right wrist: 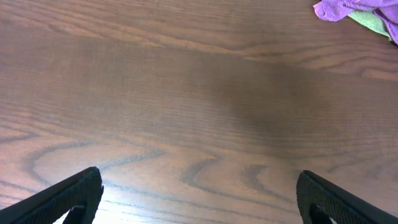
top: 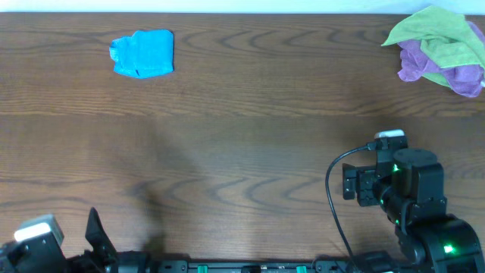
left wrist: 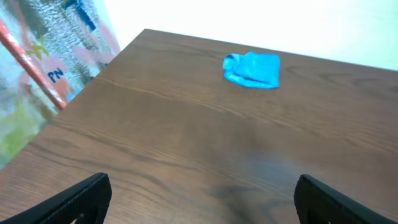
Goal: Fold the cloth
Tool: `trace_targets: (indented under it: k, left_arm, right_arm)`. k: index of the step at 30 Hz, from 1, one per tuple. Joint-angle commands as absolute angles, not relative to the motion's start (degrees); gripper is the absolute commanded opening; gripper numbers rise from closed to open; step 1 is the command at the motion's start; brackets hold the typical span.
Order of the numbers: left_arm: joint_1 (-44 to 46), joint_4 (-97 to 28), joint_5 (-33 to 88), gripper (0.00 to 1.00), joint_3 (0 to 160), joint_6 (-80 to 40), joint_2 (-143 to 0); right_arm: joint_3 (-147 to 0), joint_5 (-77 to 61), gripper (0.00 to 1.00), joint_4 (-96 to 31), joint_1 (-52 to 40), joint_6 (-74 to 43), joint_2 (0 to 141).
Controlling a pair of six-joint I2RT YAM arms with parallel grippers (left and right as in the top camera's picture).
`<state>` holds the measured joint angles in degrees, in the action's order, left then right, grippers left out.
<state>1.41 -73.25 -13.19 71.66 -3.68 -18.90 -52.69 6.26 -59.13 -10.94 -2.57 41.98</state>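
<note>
1. The left tool [left wrist: 204, 194] stands with its jaws spread wide and nothing between them. The right tool [right wrist: 200, 191] is just as wide open and just as empty. Both sit at the near edge of the worktop [top: 242, 136].
2. The cloth [top: 142, 53] lies at the far left of the worktop, close to the back edge and well apart from both tools. It is a compact, roughly square bundle with rumpled edges, so it looks already doubled over.
3. Risk: if another fold is needed, the left tool has a long reach. A pinch into stacked layers could lift the whole bundle rather than one flap.
4. Risk: a push toward the back edge could slide the cloth off.
5. The lime-green cloth [top: 439, 34] and purple cloth [top: 447, 72] are heaped at the far right. The right tool could mistakenly head for them.
</note>
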Motion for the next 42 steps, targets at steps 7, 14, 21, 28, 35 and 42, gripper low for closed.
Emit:
trace_targets:
  k: [7,14,21,28,35,42]
  left_arm:
    - [1.52,-65.76,-11.29,0.95,58.33,-4.51,-12.29]
    - [1.52,-57.01,-10.46,0.95,47.07,-4.45,-9.52]
    - [1.45,-54.37,-10.48,0.95,40.93,-4.27,-3.97]
    - [1.48,-53.49,-10.61,0.95,36.56,-4.29,-3.25]
    - [1.48,-52.07,-10.0,0.95,32.36,-4.29,-3.25]
    - [1.48,-52.01,-9.78,0.95,28.99,-4.29,-3.25]
  right_arm:
    - [-52.47,6.63,0.99,-59.22,-10.46,-3.38,42.02]
    - [-52.47,6.63,0.99,-59.22,-10.46,-3.38,42.02]
    - [-52.47,6.63,0.99,-59.22,-10.46,-3.38,42.02]
    - [-52.47,6.63,0.99,-59.22,-10.46,-3.38,42.02]
    - [-52.47,6.63,0.99,-59.22,-10.46,-3.38,42.02]
    - [-52.47,6.63,0.99,-59.22,-10.46,-3.38,42.02]
